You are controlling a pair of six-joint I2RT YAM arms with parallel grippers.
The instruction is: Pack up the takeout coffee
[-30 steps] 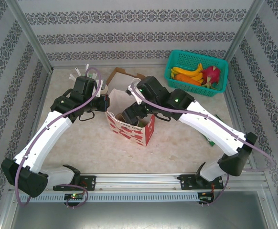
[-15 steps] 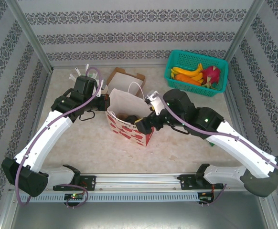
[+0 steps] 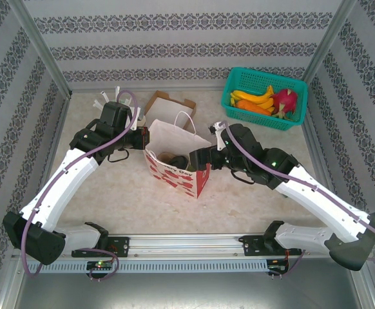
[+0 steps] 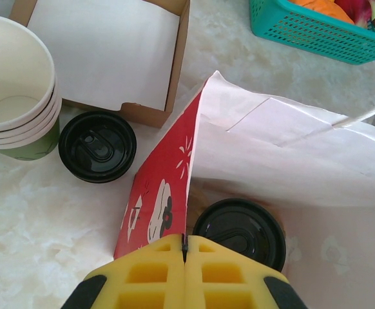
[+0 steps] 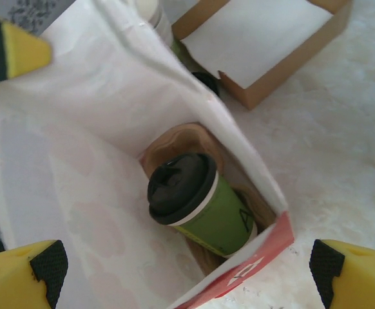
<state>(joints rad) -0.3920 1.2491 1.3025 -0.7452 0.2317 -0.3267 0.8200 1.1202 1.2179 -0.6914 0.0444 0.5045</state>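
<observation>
The takeout coffee (image 5: 203,203), a green cup with a black lid, stands tilted in a brown pulp carrier (image 5: 174,141) at the bottom of the red and white paper bag (image 3: 181,180). Its lid (image 4: 240,232) shows inside the bag in the left wrist view. My left gripper (image 4: 184,248) is shut on the bag's left top edge (image 4: 191,161), holding the mouth open. My right gripper (image 5: 184,270) hangs open above the bag's right rim, apart from the cup, with nothing between its fingers (image 5: 352,273). From above, the left gripper (image 3: 144,138) and the right gripper (image 3: 200,158) flank the bag.
A stack of paper cups (image 4: 13,96) and a loose black lid (image 4: 97,146) sit left of the bag. An open cardboard box (image 4: 110,51) lies behind it. A teal basket of fruit (image 3: 265,98) stands at the back right.
My right arm has moved to the right, with its gripper open. The coffee stays in the carrier. The left gripper has kept its hold on the bag.
</observation>
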